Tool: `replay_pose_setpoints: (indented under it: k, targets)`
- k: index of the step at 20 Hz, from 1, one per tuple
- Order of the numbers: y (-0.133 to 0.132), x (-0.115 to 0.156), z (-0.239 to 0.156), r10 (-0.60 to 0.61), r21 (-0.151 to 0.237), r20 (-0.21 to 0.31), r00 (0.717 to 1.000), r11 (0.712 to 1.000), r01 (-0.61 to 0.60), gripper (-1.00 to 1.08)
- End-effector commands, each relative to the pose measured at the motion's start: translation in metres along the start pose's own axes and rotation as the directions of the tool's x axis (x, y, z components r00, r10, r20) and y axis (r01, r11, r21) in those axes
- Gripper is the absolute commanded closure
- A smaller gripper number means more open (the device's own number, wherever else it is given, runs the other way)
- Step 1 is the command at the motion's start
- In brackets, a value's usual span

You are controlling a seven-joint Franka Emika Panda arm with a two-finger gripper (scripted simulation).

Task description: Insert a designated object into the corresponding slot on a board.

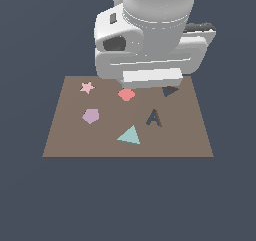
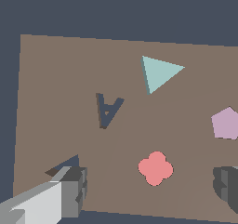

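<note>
The light-teal triangle [image 1: 129, 135] lies flat on the near part of the brown board [image 1: 70, 140], free of the gripper. In the wrist view the triangle [image 2: 159, 73] is well away from both fingers. The dark triangular slot [image 1: 170, 91] sits at the board's far edge toward the exterior view's right, partly under the arm's hand [image 1: 150, 77]. In the wrist view one finger [image 2: 69, 190] covers part of the slot [image 2: 67, 163]. My gripper [image 2: 149, 185] hangs open above the board's far side, holding nothing.
A dark A-shaped recess [image 1: 154, 118] lies between the slot and the triangle. A red lobed piece [image 1: 126, 94], a lilac pentagon [image 1: 90, 116] and a pink star [image 1: 87, 87] rest on the board. In the wrist view the red piece [image 2: 155, 168] shows between the fingers.
</note>
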State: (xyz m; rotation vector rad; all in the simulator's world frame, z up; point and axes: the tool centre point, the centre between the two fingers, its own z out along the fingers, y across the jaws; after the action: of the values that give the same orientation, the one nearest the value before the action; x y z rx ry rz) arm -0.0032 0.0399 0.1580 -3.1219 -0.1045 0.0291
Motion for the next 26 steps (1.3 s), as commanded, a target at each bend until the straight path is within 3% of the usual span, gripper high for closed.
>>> replay_pose_setpoints:
  k: [1, 9, 17, 22, 26]
  targets:
    - [0.000, 0.000, 0.000, 0.000, 0.000, 0.000, 1.000, 1.000, 0.000, -0.92]
    - [-0.001, 0.005, 0.005, 0.042, -0.001, -0.001, 0.999, 0.999, -0.042, -0.92]
    - [-0.001, 0.022, 0.021, 0.173, -0.002, -0.005, 0.985, 0.985, -0.173, -0.92]
    - [0.000, 0.038, 0.037, 0.302, -0.003, -0.010, 0.953, 0.953, -0.302, -0.92]
    - [0.005, 0.055, 0.053, 0.430, -0.003, -0.014, 0.903, 0.903, -0.430, -0.92]
